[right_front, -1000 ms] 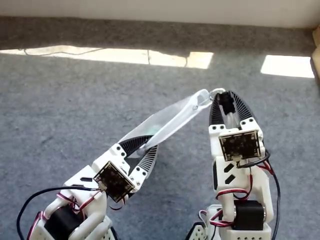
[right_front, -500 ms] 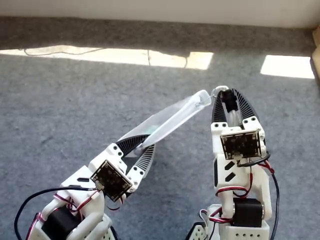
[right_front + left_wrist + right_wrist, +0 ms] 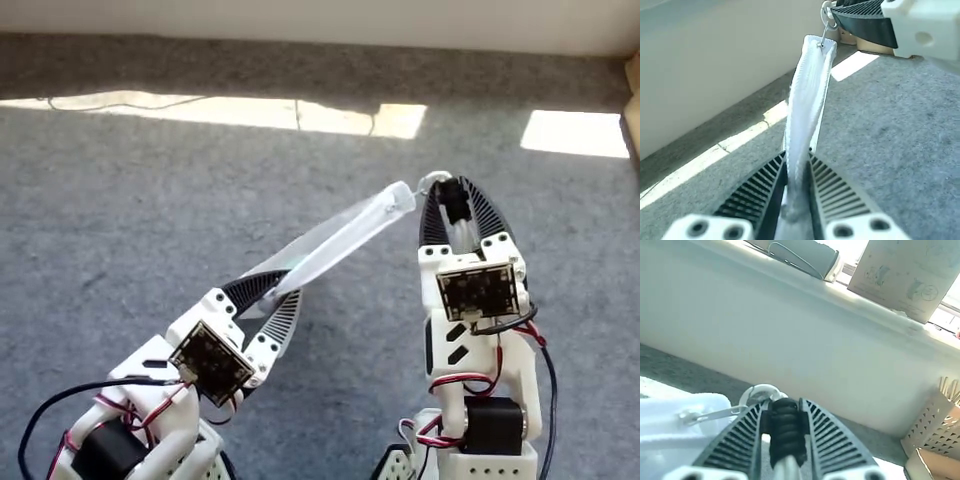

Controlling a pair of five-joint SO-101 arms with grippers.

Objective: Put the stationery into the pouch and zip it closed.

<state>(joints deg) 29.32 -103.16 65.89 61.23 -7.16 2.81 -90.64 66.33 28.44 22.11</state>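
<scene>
Left claw (image 3: 797,159) clamped on one end of the pouch (image 3: 338,238); I log right claw (image 3: 451,190) pinching the black part joined to its zip ring (image 3: 828,12) (pouch taut between, above grey carpet (image 3: 140,210)).

No legible text, box (image 3: 900,275) print — perhaps drawings — unreadable

I have the left gripper (image 3: 797,162) clamped on the white pouch (image 3: 807,95), which stretches over grey carpet (image 3: 900,130) to the right gripper (image 3: 836,14) pinching the black part joined to its zipper ring (image 3: 828,10).
</scene>
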